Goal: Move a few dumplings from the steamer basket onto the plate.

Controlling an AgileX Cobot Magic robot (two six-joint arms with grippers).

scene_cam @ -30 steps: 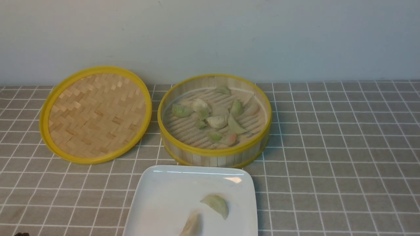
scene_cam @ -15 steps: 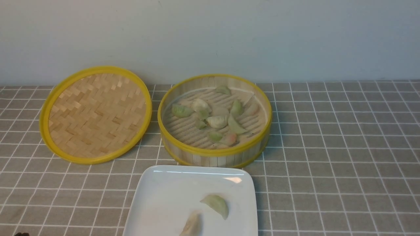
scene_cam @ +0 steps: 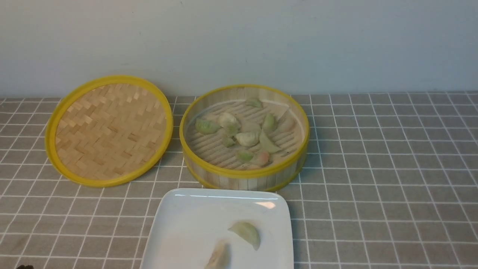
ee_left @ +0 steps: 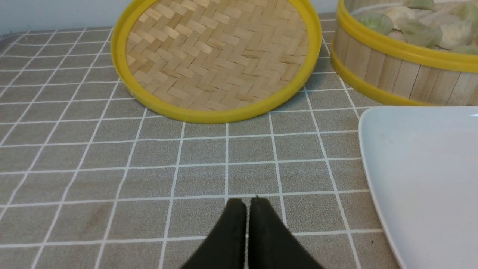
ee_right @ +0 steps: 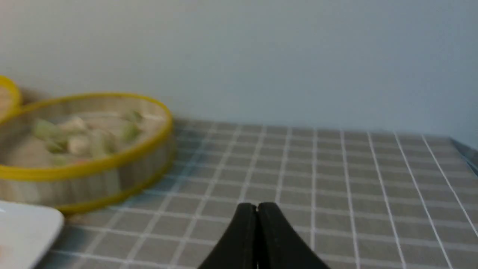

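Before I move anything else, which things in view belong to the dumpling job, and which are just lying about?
For the job:
- the steamer basket, with dumplings inside
- the plate
- the green dumpling and the pale dumpling on it

Just lying about:
- the flat woven lid, left of the basket

A flat surface covered in grey cloth with a white grid (scene_cam: 373, 179) carries a round yellow-rimmed woven bamboo lid (scene_cam: 112, 130), a round slatted bamboo basket (scene_cam: 239, 183) and a glossy white square plate (scene_cam: 186, 224).
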